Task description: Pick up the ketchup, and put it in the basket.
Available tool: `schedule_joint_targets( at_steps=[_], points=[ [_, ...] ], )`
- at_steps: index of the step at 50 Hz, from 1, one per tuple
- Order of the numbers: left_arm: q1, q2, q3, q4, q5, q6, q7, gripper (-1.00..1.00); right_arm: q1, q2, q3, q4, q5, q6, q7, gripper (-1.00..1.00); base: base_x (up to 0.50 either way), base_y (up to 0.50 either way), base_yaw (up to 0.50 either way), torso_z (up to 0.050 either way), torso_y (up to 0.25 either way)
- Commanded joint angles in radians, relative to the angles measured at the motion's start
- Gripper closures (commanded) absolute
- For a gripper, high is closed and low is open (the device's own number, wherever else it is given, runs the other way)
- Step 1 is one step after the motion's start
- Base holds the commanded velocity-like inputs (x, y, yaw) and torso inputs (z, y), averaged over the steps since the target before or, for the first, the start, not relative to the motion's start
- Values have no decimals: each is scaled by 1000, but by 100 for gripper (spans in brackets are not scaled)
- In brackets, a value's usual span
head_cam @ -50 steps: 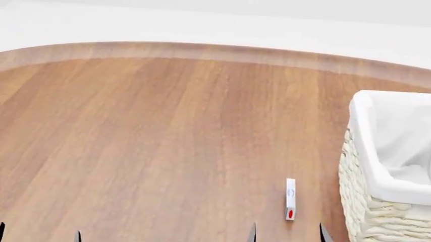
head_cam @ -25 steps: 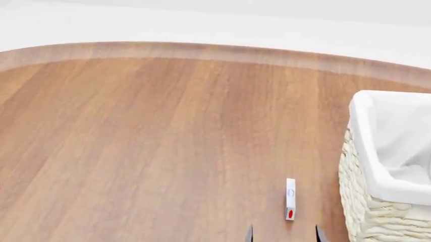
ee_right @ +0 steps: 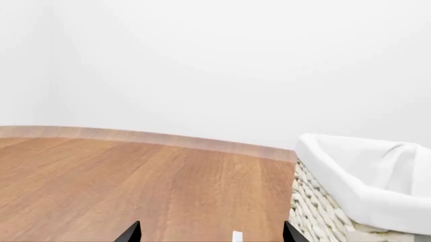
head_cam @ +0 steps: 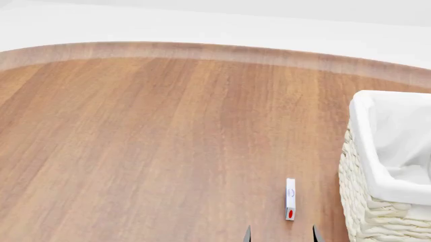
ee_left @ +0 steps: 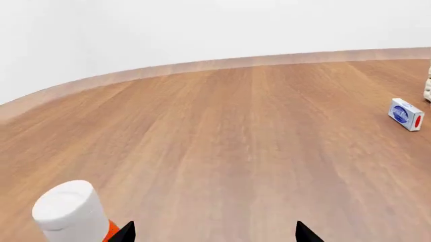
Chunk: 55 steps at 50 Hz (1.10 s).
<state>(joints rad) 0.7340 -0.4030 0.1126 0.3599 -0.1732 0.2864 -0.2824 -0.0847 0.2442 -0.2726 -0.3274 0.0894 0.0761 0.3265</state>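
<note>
Ketchup (ee_left: 72, 212) shows only in the left wrist view, as a white cap with a sliver of orange-red bottle under it, just beside one dark fingertip of the left gripper (ee_left: 215, 233). That gripper's two tips stand wide apart with bare table (ee_left: 229, 151) between them, so it is open and holds nothing (the head view does not show it at all). Further right on the wood lies a small white stick (head_cam: 290, 198) with a red dot, near the basket (head_cam: 367, 212) but apart from it. The right gripper (head_cam: 280, 234) pokes in at the head view's lower edge, tips spread, open, with the stick just ahead of it. The basket sits at the far right, white liner folded over its wicker wall.
</note>
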Motion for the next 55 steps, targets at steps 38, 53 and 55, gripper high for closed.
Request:
schedule_joint_targets(
  at_steps=[38,53,55],
  points=[
    [-25,-52,-97,22,-331,-281,-122,-100,6,15,-23,17,18,-9,14,-100,0,0,0,0,0],
    [-73,-62,-121,-51,-325,-252,-107,-100,8,20,-27,21,24,-12,18,-100,0,0,0,0,0],
    [-78,-60,-121,-65,-324,-248,-104,-100,9,20,-28,25,24,-13,18,-100,0,0,0,0,0]
  ],
)
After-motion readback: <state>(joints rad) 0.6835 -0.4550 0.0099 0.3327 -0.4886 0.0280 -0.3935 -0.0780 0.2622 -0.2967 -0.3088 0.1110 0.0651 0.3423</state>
